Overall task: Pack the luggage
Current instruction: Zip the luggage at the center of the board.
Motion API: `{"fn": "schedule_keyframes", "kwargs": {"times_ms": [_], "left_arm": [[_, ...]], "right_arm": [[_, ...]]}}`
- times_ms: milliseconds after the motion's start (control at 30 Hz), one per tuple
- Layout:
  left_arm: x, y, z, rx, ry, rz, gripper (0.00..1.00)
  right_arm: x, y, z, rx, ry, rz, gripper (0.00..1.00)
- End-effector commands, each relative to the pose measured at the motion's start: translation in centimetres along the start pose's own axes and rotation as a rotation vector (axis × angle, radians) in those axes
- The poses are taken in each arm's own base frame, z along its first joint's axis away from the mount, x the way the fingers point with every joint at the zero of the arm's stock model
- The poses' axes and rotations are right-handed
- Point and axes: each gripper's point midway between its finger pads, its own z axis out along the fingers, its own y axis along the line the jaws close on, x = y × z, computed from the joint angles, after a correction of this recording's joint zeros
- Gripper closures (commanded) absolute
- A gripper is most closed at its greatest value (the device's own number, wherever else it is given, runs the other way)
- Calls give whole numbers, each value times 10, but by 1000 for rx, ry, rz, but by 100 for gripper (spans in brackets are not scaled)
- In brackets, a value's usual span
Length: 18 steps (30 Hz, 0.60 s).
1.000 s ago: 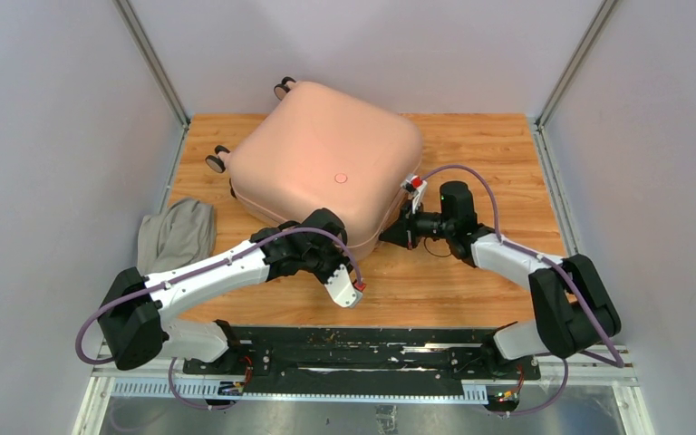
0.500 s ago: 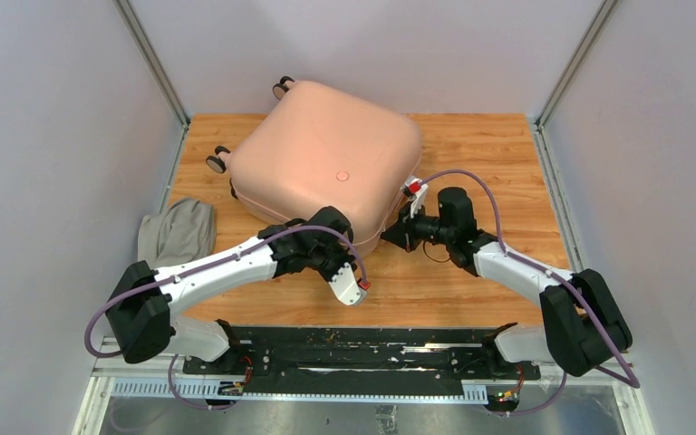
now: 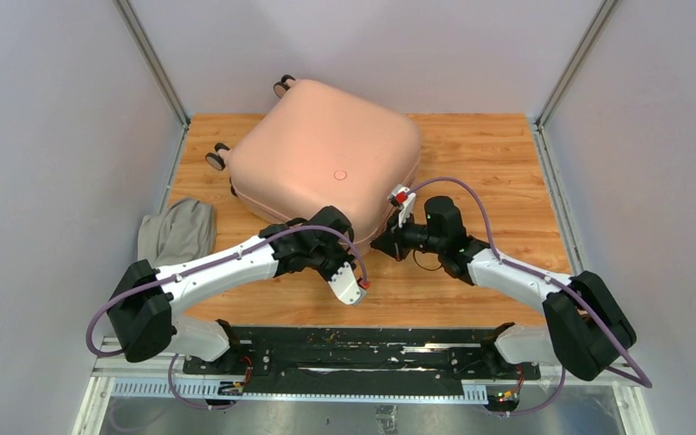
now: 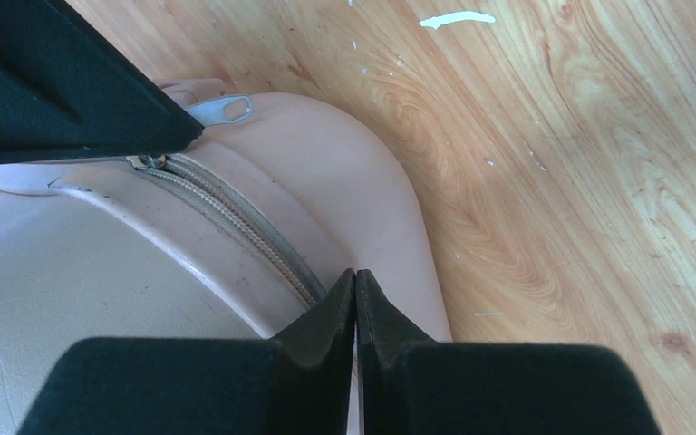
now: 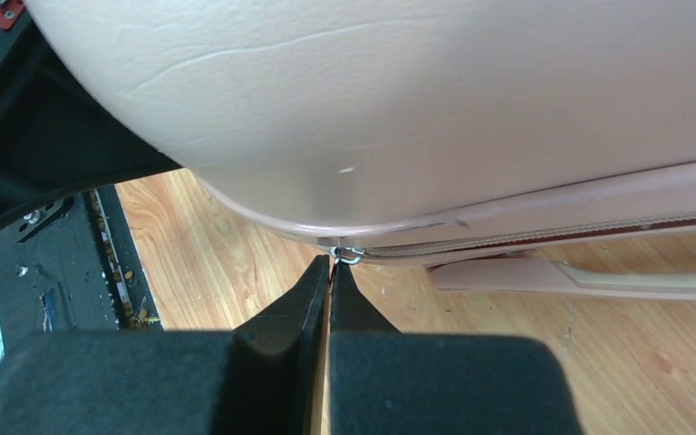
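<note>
Judging the luggage (image 3: 326, 154) stiff-shelled and slick, we favour its zipper (image 4: 227, 210), where the left claw (image 4: 355, 272) and right claw (image 5: 329, 263) sit pressed together.

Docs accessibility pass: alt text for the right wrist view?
Right gripper, shut, tips at a small metal zipper pull on the seam of the pink luggage, which fills the upper frame. Wooden table below.
</note>
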Motion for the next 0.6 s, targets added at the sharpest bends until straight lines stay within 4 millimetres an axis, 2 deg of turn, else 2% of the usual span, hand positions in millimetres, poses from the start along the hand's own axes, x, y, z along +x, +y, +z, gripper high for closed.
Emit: {"fn": "schedule_keyframes", "kwargs": {"times_ms": [0,133,200,267,367,400,467,567], "left_arm": [[5,102,-24,-368,45,71,93],[3,104,-24,-369,40,74,93],[3,105,-25,-371,38,68,93],[3,104,-26,-370,33,54,93],[-1,94,-28,-312,6,19,85],[-3,92,-33,-287,-8,-5,78],[-3,78,-39,-205,-12,-65,55],[8,59,-57,-100,-18,-198,28]], "right_arm": [[-1,109,-1,-436,29,-41,100],[3,114,-2,-461,60,-28,100],[5,107,-3,-412,64,-28,100],[5,91,-3,-320,60,-5,99],[6,45,-5,-94,43,94,88],[5,32,-9,-44,28,135,81],[3,12,-17,20,-3,208,68],[1,-3,-25,77,-34,276,54]]}}
